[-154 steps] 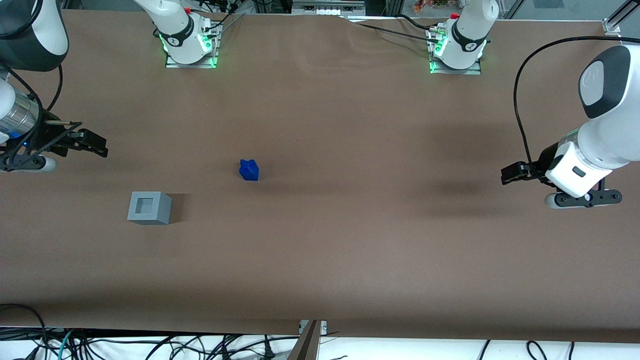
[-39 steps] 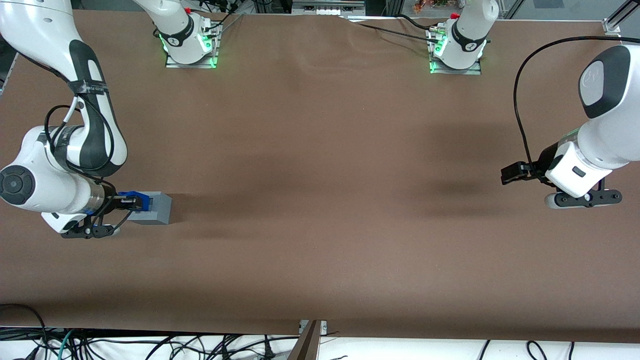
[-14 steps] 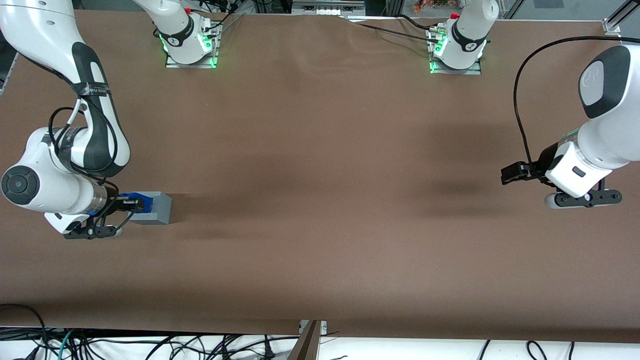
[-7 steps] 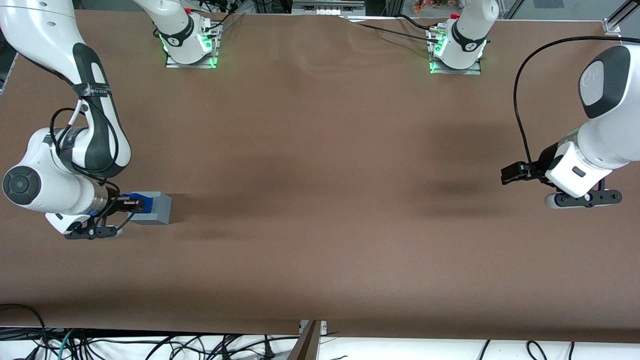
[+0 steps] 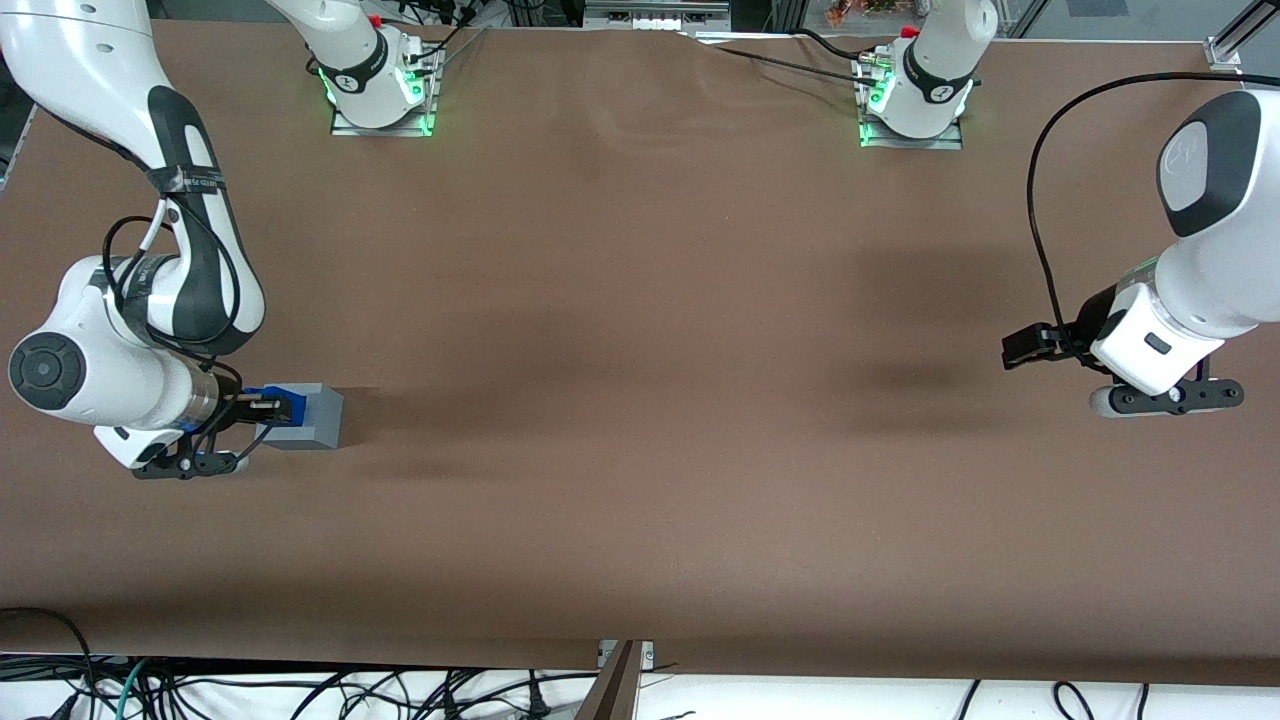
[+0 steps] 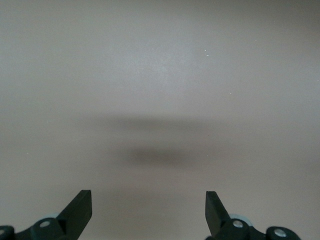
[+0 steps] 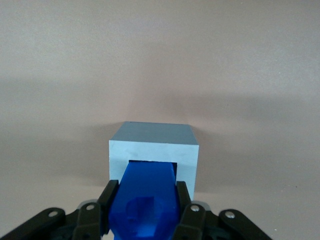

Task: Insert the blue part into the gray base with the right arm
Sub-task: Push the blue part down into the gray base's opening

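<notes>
The gray base (image 5: 310, 417) is a light grey cube on the brown table toward the working arm's end. My right arm's gripper (image 5: 272, 406) hangs directly over it, shut on the blue part (image 5: 278, 401). In the right wrist view the blue part (image 7: 146, 200) sits between the two black fingers (image 7: 108, 200), its lower end entering the square recess of the gray base (image 7: 154, 145). The recess is mostly covered by the blue part.
The brown table mat (image 5: 640, 450) stretches toward the parked arm's end. Two arm bases with green lights (image 5: 380, 95) stand along the table edge farthest from the front camera. Cables lie below the near edge (image 5: 300, 690).
Over the last second the right arm has shifted only slightly, keeping the blue part over the gray base. Earlier the blue part lay loose on the table and the gripper was away from it.
</notes>
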Available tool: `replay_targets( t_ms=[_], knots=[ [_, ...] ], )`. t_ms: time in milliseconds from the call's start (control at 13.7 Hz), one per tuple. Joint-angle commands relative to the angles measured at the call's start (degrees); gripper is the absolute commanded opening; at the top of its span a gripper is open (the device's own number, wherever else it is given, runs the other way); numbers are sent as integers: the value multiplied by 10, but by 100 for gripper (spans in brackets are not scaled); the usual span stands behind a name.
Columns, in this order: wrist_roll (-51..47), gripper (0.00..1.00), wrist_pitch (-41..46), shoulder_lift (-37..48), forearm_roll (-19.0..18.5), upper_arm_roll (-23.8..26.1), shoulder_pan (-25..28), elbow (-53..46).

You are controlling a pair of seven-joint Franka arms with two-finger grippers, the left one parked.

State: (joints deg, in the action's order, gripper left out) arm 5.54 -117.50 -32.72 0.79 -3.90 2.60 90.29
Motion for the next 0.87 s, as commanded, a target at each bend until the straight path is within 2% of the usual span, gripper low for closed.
replay_targets(
  t_ms=[0,801],
  knots=[
    [-1,20,-10,-2,-3,3,0,2],
    [-19,19,-13,-6,-6,2,-1,3]
  ],
)
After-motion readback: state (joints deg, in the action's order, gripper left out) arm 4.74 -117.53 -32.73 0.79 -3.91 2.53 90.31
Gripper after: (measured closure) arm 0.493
